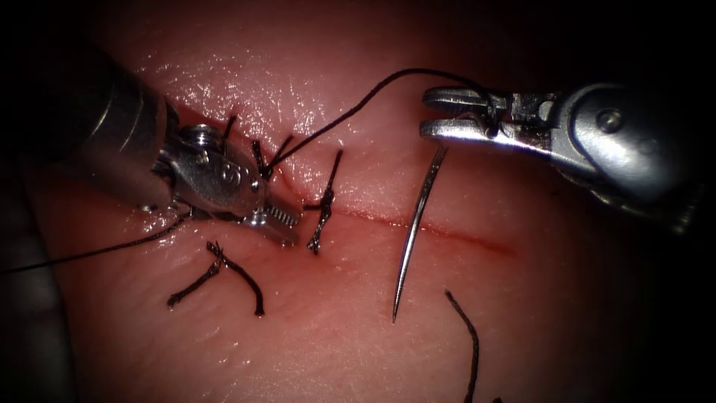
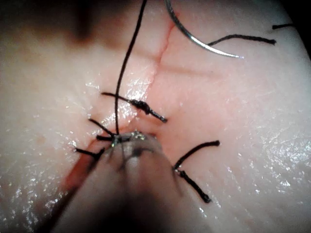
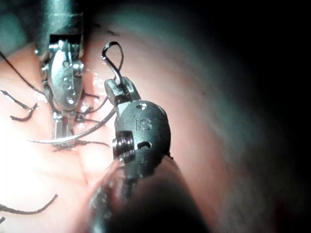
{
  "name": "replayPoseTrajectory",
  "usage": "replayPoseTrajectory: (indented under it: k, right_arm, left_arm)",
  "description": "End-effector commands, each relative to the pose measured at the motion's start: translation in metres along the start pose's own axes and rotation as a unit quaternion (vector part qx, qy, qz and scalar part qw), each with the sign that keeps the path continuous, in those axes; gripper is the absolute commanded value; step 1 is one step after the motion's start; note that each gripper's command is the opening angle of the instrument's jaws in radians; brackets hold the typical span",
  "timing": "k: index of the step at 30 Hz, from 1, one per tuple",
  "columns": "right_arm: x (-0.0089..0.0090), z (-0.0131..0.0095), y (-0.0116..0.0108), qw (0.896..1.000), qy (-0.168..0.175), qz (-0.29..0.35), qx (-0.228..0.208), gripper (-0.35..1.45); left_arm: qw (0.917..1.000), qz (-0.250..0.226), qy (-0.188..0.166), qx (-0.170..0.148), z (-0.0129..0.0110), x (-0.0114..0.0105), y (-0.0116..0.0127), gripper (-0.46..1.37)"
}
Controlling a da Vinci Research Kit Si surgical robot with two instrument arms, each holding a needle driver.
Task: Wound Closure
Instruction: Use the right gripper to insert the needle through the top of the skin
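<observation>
The curved needle (image 1: 414, 224) hangs over the cut (image 1: 462, 235), its tip low on the tissue and not in it. My right tool (image 1: 426, 113) hovers above the cut to the right, shut on the needle near its blunt end; the right wrist view shows a small loop of thread above its jaws (image 3: 116, 85). The thread arcs left to a stitch by my left tool (image 1: 280, 220). That tool rests at the cut, one toothed jaw face showing, open and holding nothing. The needle (image 2: 194, 41) crosses the cut.
A knotted stitch (image 1: 323, 205) crosses the cut right of the left tool. Cut thread ends (image 1: 231, 272) lie below it and another end (image 1: 470, 336) lower right. A thread tail (image 1: 89, 254) runs off the left edge.
</observation>
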Motion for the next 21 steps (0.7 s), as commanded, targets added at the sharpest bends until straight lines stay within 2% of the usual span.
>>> replayPoseTrajectory:
  k: [1, 9, 21]
  right_arm:
    - [0.0001, 0.0000, 0.0000, 1.000, 0.000, 0.003, -0.003, -0.35]
    - [0.0001, 0.0000, 0.0000, 1.000, 0.000, -0.009, -0.003, -0.35]
    - [0.0002, -0.0002, 0.0003, 1.000, -0.002, -0.028, -0.003, -0.35]
  left_arm:
    - [1.0000, 0.000, 0.000, 0.000, -0.0001, 0.0000, 0.0000, 0.00]
    - [1.0000, 0.000, 0.000, -0.001, -0.0001, 0.0002, 0.0000, 0.02]
    - [0.9999, -0.007, 0.012, 0.010, -0.0023, 0.0013, 0.0005, 0.04]
